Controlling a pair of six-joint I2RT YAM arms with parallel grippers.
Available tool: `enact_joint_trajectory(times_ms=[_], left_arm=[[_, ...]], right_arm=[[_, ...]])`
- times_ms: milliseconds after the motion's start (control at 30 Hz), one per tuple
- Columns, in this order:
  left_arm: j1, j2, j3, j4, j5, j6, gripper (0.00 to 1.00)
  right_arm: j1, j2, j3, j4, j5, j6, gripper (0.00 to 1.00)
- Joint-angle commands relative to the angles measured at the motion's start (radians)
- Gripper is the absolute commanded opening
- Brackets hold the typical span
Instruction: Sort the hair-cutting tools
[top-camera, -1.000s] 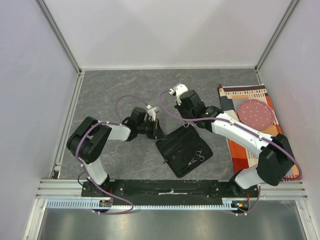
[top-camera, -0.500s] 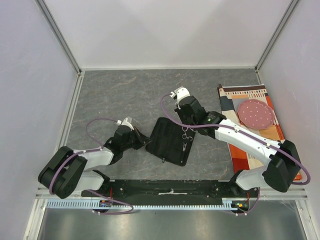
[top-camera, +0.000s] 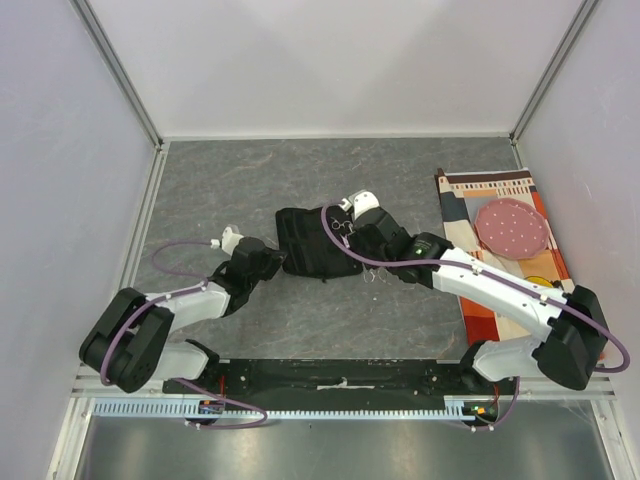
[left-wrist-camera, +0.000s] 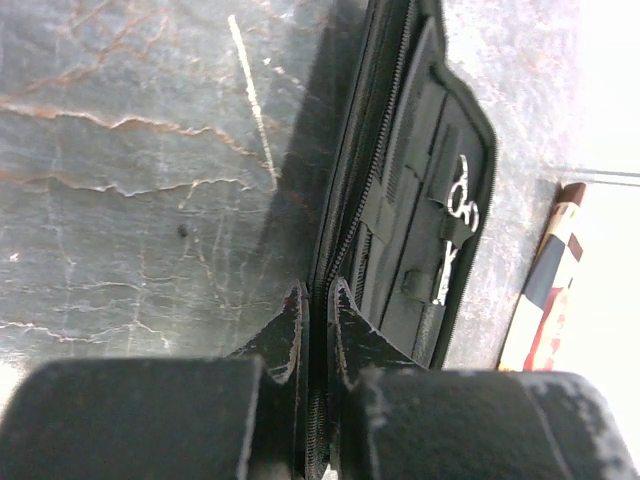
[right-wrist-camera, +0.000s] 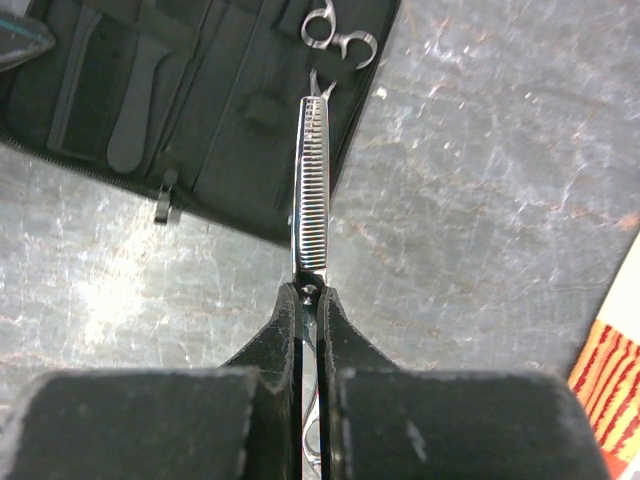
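The black pouch (top-camera: 305, 245) lies open mid-table. My left gripper (top-camera: 270, 262) is shut on its zipper edge, as the left wrist view (left-wrist-camera: 317, 290) shows. One silver scissors (left-wrist-camera: 458, 212) sits in a pouch pocket; it also shows in the right wrist view (right-wrist-camera: 338, 35). My right gripper (right-wrist-camera: 313, 290) is shut on a second silver scissors with a toothed blade (right-wrist-camera: 314, 190), whose tip reaches over the pouch's edge. A black tool with a narrow handle (right-wrist-camera: 133, 100) lies in another pocket. I cannot make out the flat comb. In the top view my right gripper (top-camera: 362, 250) is at the pouch's right side.
A patterned mat (top-camera: 465, 195) with a pink dotted plate (top-camera: 512, 227) lies at the right; its corner shows in the right wrist view (right-wrist-camera: 610, 380). White walls and metal rails enclose the grey stone-like table (top-camera: 250, 180).
My left gripper has pulled the pouch left and away from me, turning it. My right gripper still holds the toothed scissors at the pouch's edge.
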Motion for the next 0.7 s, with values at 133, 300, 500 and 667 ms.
enact_joint_trajectory(times_ms=[133, 300, 500, 667], left_arm=[[-0.007, 0.04, -0.06, 0.062, -0.036, -0.129, 0.02], [-0.014, 0.021, -0.102, 0.099, -0.02, -0.131, 0.02], [-0.033, 0.02, -0.119, 0.125, -0.007, -0.129, 0.02], [-0.039, 0.018, -0.134, 0.145, 0.008, -0.131, 0.02]], right_arm=[[0.03, -0.037, -0.119, -0.05, -0.07, 0.122, 0.0], [0.053, 0.01, -0.156, -0.013, -0.08, 0.171, 0.0], [0.07, 0.133, -0.114, 0.028, -0.094, 0.199, 0.0], [0.069, 0.223, -0.07, 0.048, -0.077, 0.207, 0.0]])
